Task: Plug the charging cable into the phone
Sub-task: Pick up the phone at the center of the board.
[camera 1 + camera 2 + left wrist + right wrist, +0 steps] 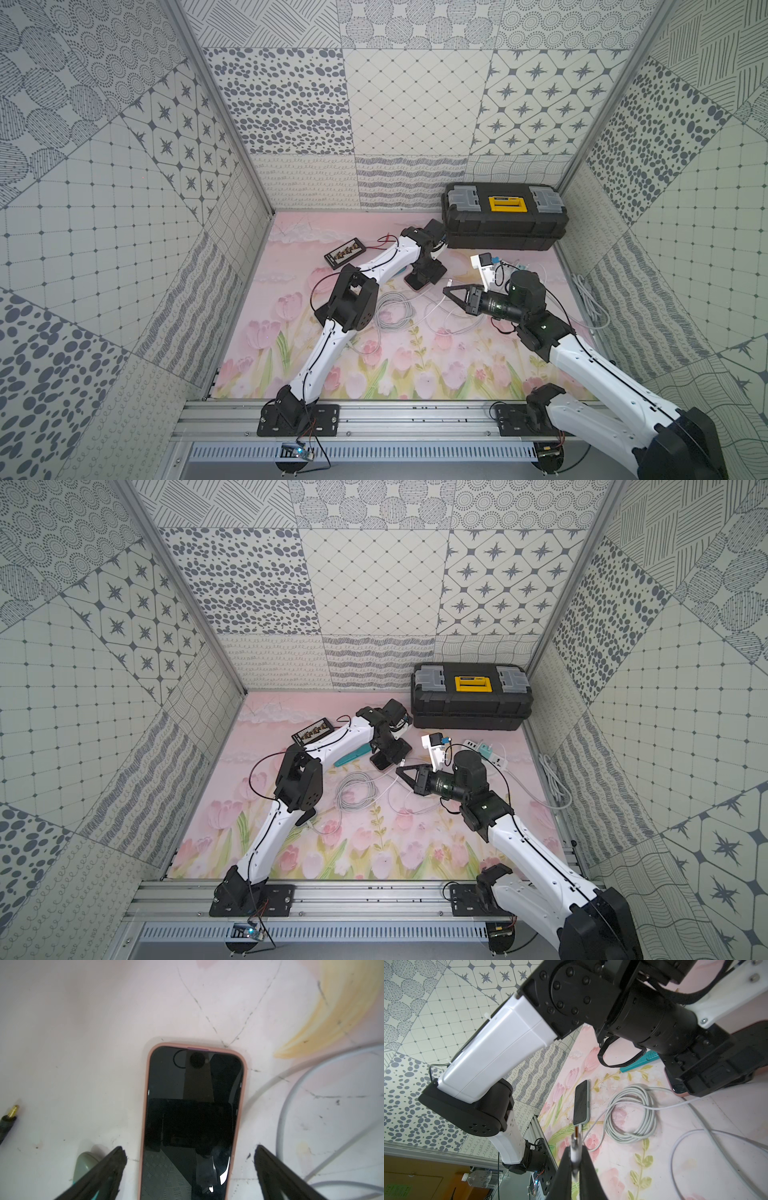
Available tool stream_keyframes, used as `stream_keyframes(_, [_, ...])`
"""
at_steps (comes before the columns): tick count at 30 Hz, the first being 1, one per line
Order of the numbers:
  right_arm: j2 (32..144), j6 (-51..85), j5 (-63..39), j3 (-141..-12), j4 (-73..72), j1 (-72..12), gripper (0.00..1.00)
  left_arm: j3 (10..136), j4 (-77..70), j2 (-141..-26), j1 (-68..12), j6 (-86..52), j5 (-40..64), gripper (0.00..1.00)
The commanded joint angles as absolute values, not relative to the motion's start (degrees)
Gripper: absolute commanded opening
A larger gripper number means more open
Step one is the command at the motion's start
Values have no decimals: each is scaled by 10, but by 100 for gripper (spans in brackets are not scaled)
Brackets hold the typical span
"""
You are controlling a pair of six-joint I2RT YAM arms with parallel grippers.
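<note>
Pinching the charging cable plug (574, 1155) between closed fingers, the right gripper (575, 1148) holds it with the metal tip poking out past its fingertips. Ahead of that tip, some way off on the flowered mat (643, 1167), a second phone (581, 1103) lies flat with its dark screen up. A coiled grey cable (631, 1113) sits just beside it.

Off to one side of the right gripper, near it but with bare mat between, is the pink-cased phone (195, 1105). It lies flat, screen up, and the plug is not in it. The left gripper (190, 1152) hangs directly over this phone with its jaws spread wide. One finger stands on each side of the case, and in the left wrist view a strip of mat shows between each fingertip (121, 1154) and the pink edge, so nothing is grasped.

Past the left gripper a teal tool (639, 1062) rests on the mat. Close behind the left gripper, a black toolbox (505, 216) with a yellow handle stands against the back wall.
</note>
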State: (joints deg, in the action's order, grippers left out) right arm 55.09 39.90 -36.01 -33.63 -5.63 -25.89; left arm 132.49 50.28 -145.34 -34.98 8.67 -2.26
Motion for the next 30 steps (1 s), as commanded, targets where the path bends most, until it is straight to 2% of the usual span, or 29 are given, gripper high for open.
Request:
stream_keyframes(1, [559, 397, -368, -338, -87, -257, 0, 1338, 520, -1470, -346, 95, 1, 99])
stream_keyframes(16, [574, 389, -368, -353, -85, -257, 0, 1375, 559, -1514, -334, 104, 29, 98])
stream_keyframes(26, [569, 391, -368, -351, -86, -257, 0, 1399, 629, -1541, -345, 142, 29, 84])
stream_keyframes(28, [569, 391, -369, -351, -87, -257, 0, 1399, 643, -1541, -345, 141, 23, 85])
stream_keyframes(30, [569, 391, -369, -350, -87, -257, 0, 1399, 653, -1538, -345, 136, 23, 91])
